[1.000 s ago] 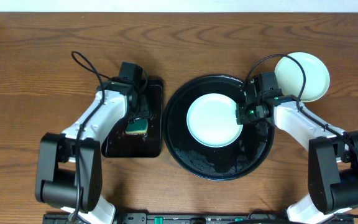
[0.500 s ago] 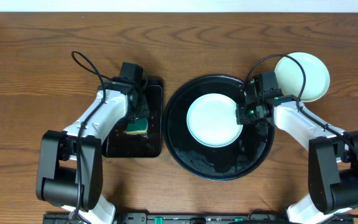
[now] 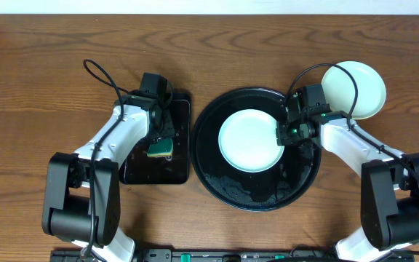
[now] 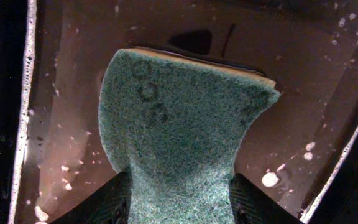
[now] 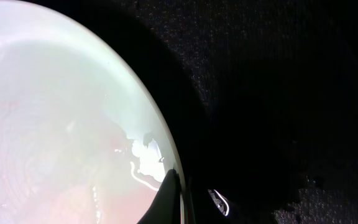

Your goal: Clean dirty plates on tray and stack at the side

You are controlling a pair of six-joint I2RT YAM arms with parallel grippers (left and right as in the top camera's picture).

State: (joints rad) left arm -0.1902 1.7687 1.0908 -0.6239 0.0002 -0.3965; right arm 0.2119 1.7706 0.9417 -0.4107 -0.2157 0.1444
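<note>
A pale blue-mint plate point(image 3: 249, 140) lies on the round black tray point(image 3: 297, 185); it also shows in the right wrist view point(image 5: 61, 112). My right gripper point(image 3: 284, 133) is shut on that plate's right rim, one finger on top point(image 5: 174, 198). Another pale plate sits on the table at the upper right of the tray. My left gripper point(image 3: 158, 140) is shut on a green sponge point(image 4: 182, 130), which it holds over the small rectangular black tray point(image 3: 155, 171). The sponge also shows in the overhead view point(image 3: 161, 148).
The rectangular tray's wet floor point(image 4: 303, 93) carries foam specks, and its rim point(image 4: 23, 112) runs down the left. The round tray's surface point(image 5: 278, 93) is wet and dark. Bare wooden table point(image 3: 42, 87) lies around both trays.
The sponge in my left gripper has stayed in place over the rectangular tray. The right arm and the plate have not moved.
</note>
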